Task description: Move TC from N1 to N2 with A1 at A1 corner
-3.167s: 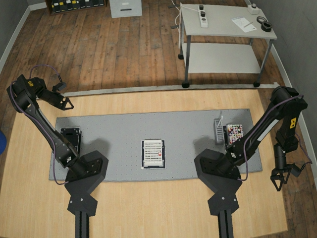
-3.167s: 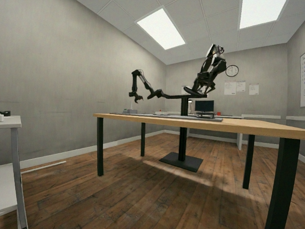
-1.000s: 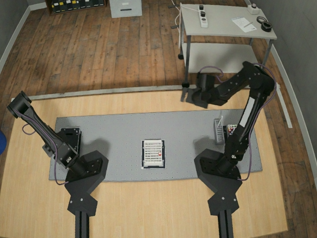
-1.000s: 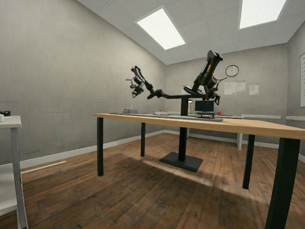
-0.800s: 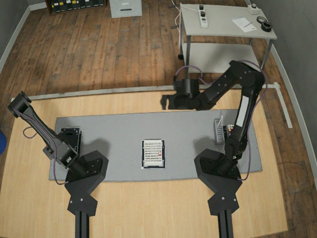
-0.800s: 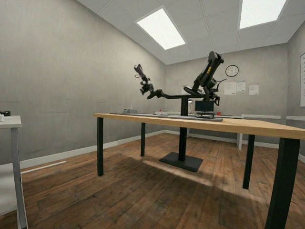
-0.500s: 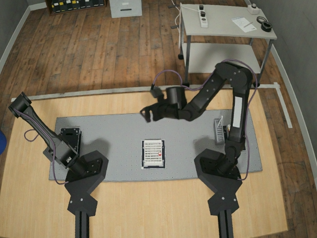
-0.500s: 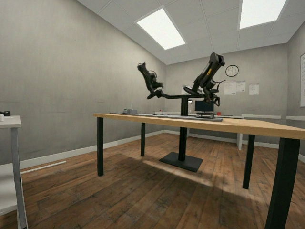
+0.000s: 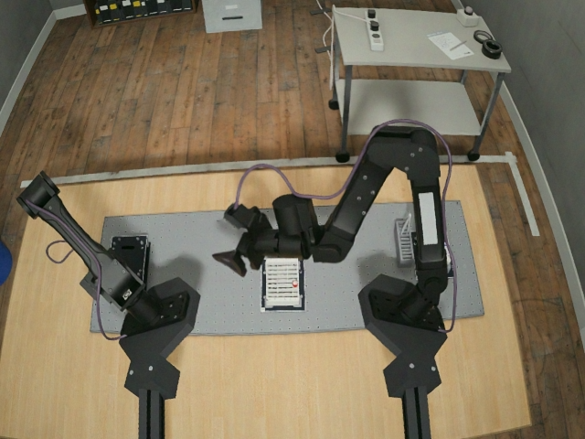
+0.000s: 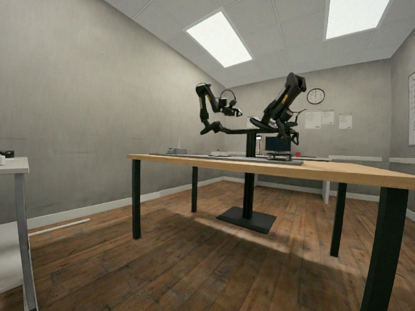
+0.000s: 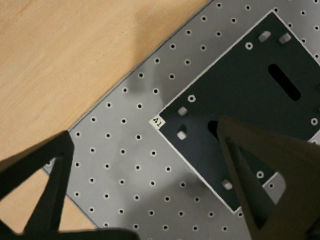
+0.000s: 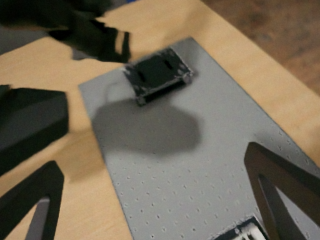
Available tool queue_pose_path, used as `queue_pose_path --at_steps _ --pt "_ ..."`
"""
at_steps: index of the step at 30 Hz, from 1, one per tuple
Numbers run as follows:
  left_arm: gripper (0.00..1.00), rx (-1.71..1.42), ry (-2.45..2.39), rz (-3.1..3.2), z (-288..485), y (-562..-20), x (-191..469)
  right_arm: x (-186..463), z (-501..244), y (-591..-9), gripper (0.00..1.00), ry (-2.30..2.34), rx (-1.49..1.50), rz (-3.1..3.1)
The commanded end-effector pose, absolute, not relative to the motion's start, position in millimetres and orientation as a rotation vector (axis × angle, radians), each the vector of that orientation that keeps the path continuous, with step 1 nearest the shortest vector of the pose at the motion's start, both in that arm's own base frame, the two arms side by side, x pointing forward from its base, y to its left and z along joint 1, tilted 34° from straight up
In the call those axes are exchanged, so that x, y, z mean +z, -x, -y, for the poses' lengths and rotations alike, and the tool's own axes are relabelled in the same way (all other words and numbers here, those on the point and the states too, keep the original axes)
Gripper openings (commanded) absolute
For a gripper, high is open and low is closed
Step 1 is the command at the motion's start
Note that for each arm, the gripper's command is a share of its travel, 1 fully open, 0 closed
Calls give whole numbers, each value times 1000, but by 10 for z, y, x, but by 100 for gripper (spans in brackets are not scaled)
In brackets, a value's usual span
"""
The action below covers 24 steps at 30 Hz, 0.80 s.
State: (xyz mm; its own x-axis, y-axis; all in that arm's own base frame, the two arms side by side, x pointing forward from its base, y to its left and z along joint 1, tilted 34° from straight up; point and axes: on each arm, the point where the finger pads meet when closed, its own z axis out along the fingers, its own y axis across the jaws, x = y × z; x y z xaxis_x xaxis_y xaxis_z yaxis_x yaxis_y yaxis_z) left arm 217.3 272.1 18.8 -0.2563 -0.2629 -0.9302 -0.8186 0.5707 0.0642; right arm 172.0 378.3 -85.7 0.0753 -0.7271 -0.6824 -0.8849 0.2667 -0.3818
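Observation:
The white tube carrier TC [image 9: 281,282] sits in the transfer nest N1 [image 9: 282,307] at the middle of the grey plate, with a red-capped vial [image 9: 294,283] standing in it. My right gripper [image 9: 232,238] is open and empty, hovering just left of and behind TC; in the right wrist view [image 12: 155,200] only a corner of TC [image 12: 247,234] shows. The black raised nest N2 [image 9: 130,253] is empty at the plate's left end. My left gripper [image 11: 144,130] is open and empty above N2 [image 11: 240,115], near its corner labelled A1 [image 11: 157,120].
The grey forceps holder H1 [image 9: 405,241] stands at the plate's right end. The vial rack R1 beside it is mostly hidden behind my right arm [image 9: 427,227]. N2 also shows in the right wrist view [image 12: 157,75].

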Motion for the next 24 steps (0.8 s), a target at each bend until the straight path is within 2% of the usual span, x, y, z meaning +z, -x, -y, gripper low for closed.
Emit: queue_pose_path --at_steps 1,8,18,24 --pt "100 694 909 -1801 -2690 -2099 148 -805 -4001 -1318 100 1603 321 -1531" --pt "100 694 909 -1801 -2690 -2099 148 -834 -4092 -949 100 1691 367 -1440" --pt "100 689 909 -1788 -2695 -2109 171 -857 -4068 -955 100 1691 356 -1458" --pt "100 632 709 -1950 -2459 -2502 -32 -857 -4068 -955 100 1691 356 -1458"
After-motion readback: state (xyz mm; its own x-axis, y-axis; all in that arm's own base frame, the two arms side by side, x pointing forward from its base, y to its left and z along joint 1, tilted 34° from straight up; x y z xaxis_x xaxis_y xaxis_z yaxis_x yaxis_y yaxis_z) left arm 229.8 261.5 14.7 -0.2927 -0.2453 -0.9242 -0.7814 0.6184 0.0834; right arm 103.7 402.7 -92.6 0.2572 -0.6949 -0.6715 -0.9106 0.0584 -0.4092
